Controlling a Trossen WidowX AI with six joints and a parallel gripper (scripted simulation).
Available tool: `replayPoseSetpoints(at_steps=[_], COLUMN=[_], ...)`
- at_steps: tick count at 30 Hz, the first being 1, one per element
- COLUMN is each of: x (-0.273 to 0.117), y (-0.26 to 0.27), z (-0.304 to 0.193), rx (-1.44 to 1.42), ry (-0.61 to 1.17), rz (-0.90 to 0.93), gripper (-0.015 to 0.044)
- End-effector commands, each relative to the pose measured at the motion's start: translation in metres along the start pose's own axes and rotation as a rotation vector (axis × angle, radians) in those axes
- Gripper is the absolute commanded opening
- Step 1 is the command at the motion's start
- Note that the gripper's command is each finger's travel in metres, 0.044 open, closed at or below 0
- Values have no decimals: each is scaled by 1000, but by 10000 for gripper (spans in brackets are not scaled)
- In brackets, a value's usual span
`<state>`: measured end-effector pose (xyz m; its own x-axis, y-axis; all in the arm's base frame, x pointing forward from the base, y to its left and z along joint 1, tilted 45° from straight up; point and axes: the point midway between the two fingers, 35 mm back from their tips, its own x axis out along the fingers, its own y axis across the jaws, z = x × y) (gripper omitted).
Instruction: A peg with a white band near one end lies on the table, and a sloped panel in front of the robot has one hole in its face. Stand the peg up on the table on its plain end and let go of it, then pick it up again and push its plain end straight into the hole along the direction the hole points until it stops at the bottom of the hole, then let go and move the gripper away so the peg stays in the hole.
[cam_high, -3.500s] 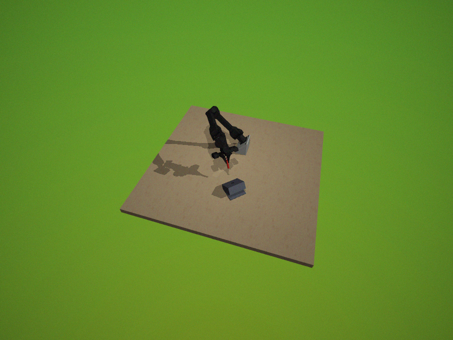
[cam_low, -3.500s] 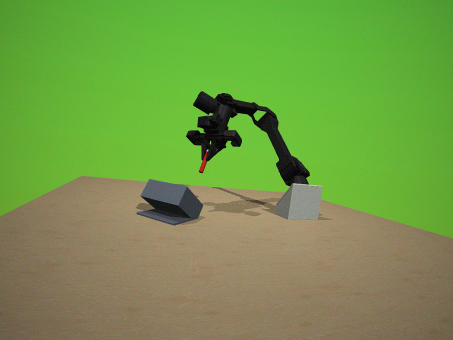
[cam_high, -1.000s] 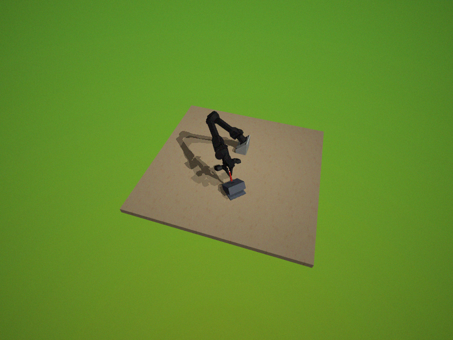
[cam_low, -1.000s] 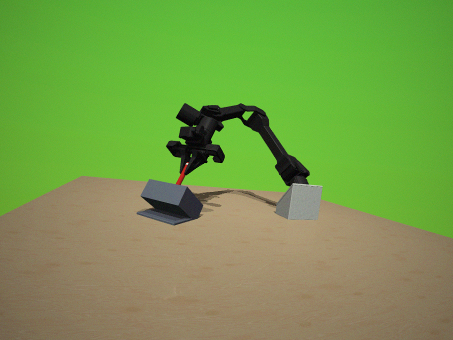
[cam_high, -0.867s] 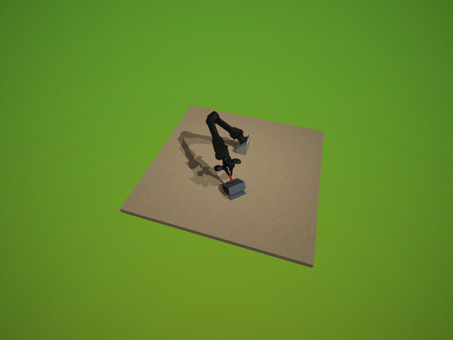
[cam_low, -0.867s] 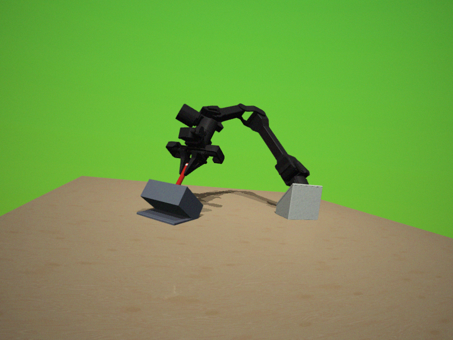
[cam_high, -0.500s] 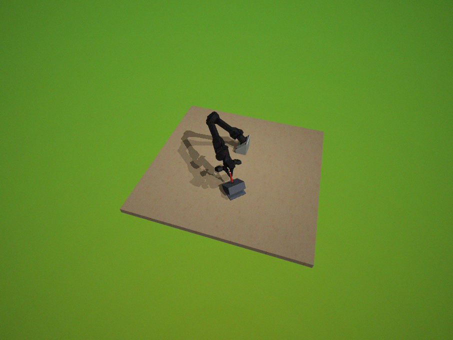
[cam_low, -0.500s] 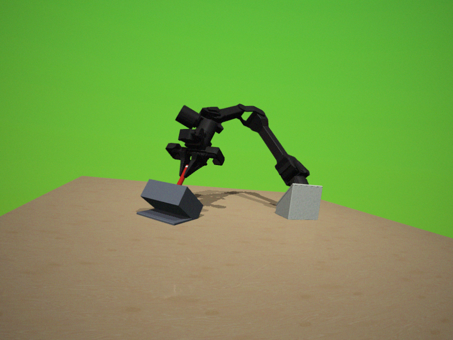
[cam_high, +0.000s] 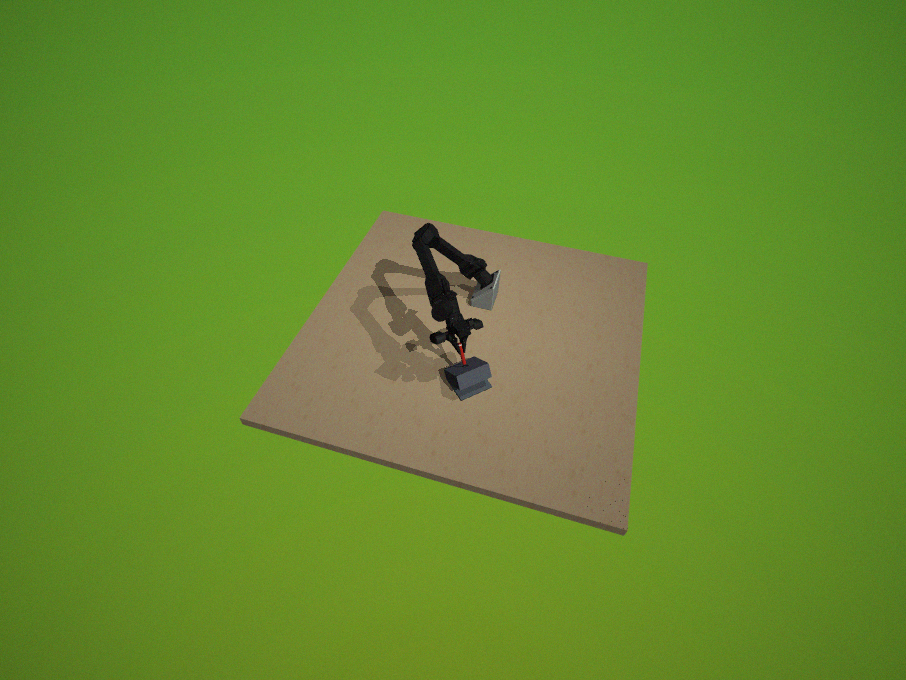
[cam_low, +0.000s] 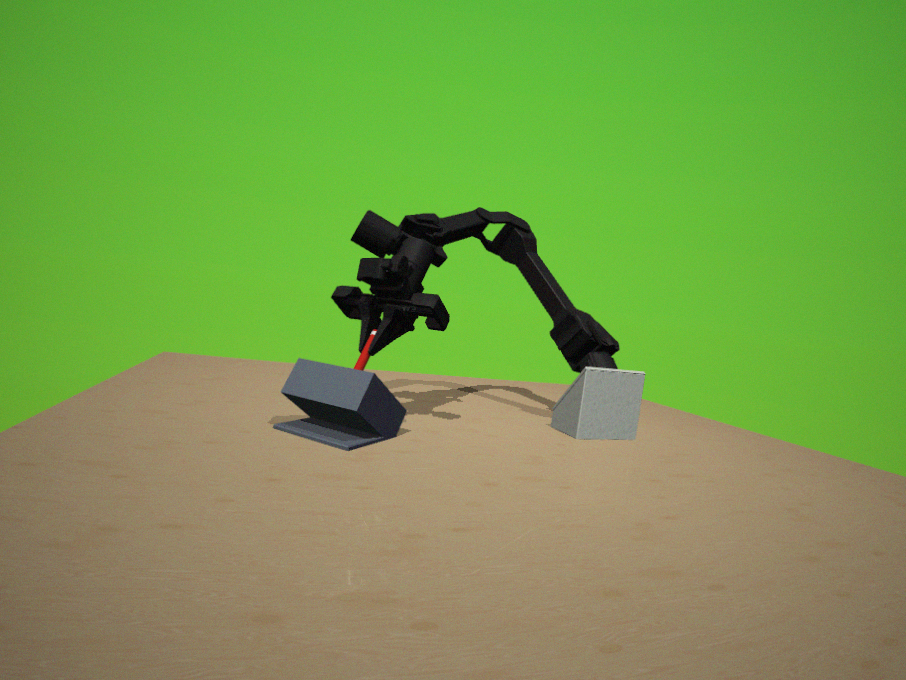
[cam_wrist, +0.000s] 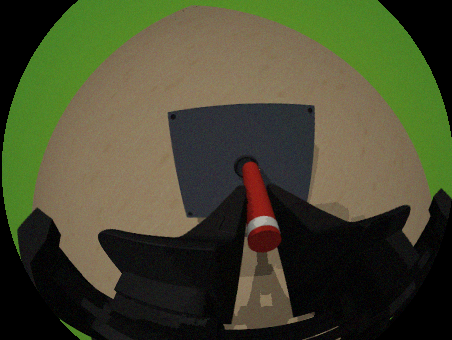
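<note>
My gripper (cam_high: 462, 350) (cam_low: 367, 351) (cam_wrist: 255, 191) is shut on the red peg (cam_high: 463, 356) (cam_low: 365, 352) (cam_wrist: 257, 195). The peg is tilted, its white-banded end up between the fingers and its plain end down at the sloped face of the dark blue-grey panel (cam_high: 474, 374) (cam_low: 327, 379) (cam_wrist: 210, 140). In the wrist view the plain end overlaps the lower right of the dark hole (cam_wrist: 239, 167), whose left rim shows. Whether the tip is inside the hole or just at its mouth I cannot tell.
The wooden table (cam_high: 556, 380) (cam_low: 475, 548) (cam_wrist: 125, 100) carries the panel and the arm. A light grey wedge-shaped block (cam_high: 484, 295) (cam_low: 611, 404) is at the arm's base. The panel's base plate (cam_low: 314, 433) lies flat on the table.
</note>
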<state>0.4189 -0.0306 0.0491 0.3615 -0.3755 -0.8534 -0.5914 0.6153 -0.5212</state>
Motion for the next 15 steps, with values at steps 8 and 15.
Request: replayPoseSetpoints(at_steps=[8,15], x=[0,3], y=[3,3], z=[-1,-2], rx=[2,2], ry=[0,0], rz=[-1,-1], gripper=[0,0])
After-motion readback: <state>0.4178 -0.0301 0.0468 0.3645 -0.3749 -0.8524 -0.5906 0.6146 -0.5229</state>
